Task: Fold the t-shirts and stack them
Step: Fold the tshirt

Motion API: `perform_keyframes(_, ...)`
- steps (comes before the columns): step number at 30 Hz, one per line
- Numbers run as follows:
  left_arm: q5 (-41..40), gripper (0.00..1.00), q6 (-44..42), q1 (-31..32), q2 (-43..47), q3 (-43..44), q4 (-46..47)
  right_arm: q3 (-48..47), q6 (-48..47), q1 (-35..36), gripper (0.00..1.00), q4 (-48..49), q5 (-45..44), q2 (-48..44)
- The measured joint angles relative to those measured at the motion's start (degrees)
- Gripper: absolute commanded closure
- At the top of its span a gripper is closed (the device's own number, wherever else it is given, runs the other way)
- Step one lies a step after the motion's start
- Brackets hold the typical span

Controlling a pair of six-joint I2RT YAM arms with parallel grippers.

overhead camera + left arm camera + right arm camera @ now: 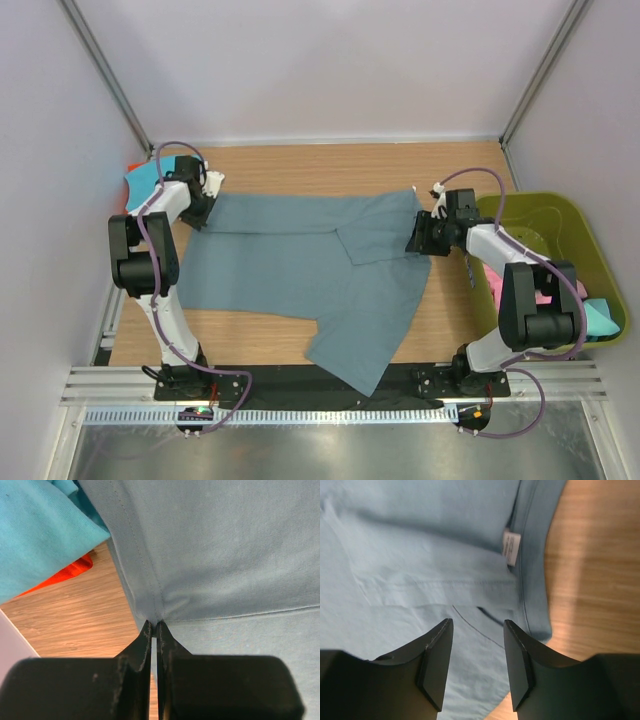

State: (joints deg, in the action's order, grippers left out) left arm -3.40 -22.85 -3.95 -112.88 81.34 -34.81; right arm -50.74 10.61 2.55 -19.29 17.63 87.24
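Slate blue-grey cloth fills most of what we see: the slate blue-grey t-shirt (300, 265) lies spread across the middle of the wooden desk (300, 165). It reaches from the left arm to the right arm, and one lower corner trails over the near edge. It is not flat. A flap is folded over on the right half, and the far edge runs in a nearly straight line between the two hands. Up close the fabric is a soft, fine knit with stitched seams. A small white label (510, 547) sits inside the collar band, near the bare wood on the right.

Our left hand (154, 625) is at the shirt's far-left corner, with its fingers pinched together on the cloth where two seams meet. Fine wrinkles run out from that point. Our right hand (477, 625) hangs over the shirt's right edge just below the collar, and its fingers stand apart with nothing clamped between them.

Beside the left hand, against the wall, a turquoise t-shirt (40, 530) lies on top of an orange t-shirt (70, 572). At the right of the desk stands the olive-green basket (560, 205). We make out a pink t-shirt (545, 297) and a second turquoise t-shirt (600, 318) in it.
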Motion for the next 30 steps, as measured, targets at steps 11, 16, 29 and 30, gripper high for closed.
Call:
perform_keyframes(11, 0.00, 1.00, -0.02, -0.04, 0.00, 0.00, -0.02, 1.53, -2.05, -0.90, 0.50, -0.61, -1.53, 1.92)
perform_keyframes(16, 0.00, 1.00, -0.02, -0.07, 0.00, 0.00, 0.00, 1.53, -3.06, -1.09, 0.50, 0.09, -2.08, 3.87)
perform_keyframes(29, 0.00, 1.00, 0.02, -0.11, 0.00, -0.02, 0.00, 0.96, -3.21, -1.18, 0.51, 2.56, -2.01, 5.55)
perform_keyframes(30, 0.00, 1.00, 0.00, -0.11, 0.00, -0.02, 0.00, 0.85, -3.21, -1.18, 0.51, 2.56, -2.01, 5.66)
